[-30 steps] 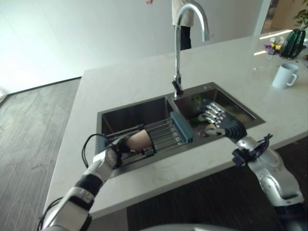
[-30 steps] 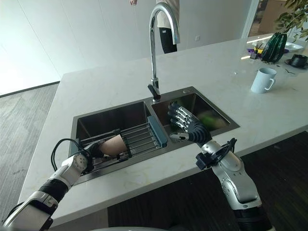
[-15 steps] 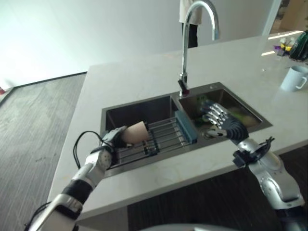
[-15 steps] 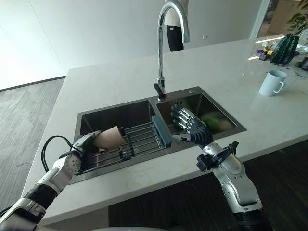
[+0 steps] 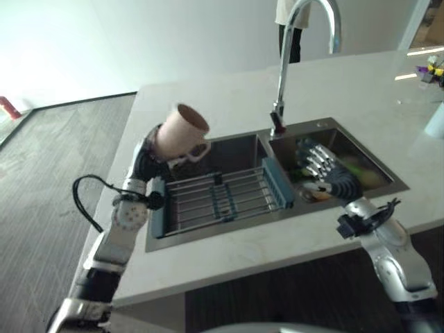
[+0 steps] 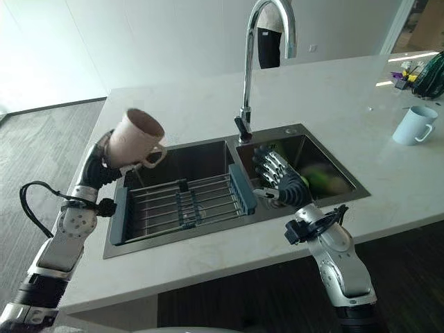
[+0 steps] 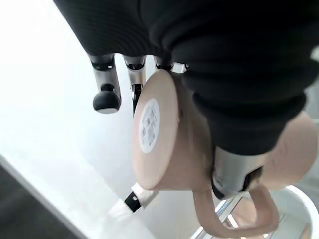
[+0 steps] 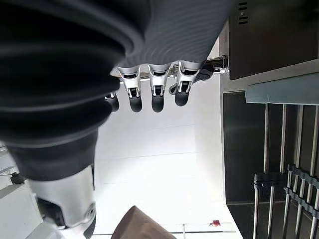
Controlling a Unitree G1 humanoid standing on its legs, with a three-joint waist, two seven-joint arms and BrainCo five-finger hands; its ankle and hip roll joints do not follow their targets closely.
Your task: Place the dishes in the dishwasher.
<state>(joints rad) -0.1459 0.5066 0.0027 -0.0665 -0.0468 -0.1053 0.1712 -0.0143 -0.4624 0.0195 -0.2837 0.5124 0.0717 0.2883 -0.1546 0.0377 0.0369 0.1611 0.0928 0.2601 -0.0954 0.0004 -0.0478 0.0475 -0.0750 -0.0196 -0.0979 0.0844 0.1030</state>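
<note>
I see the beige mug (image 6: 136, 134) raised above the counter (image 6: 208, 104) at the sink's left edge, tilted, mouth toward the camera, handle down. My left robot hand (image 6: 104, 154) has its fingers curled round it. A blue-framed drying rack (image 6: 182, 207) spans the left basin. My right robot hand (image 6: 281, 177) hovers over the right basin, fingers extended, holding nothing.

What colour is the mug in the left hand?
Pale pinkish-beige mug; clearest in the left wrist view.
</note>
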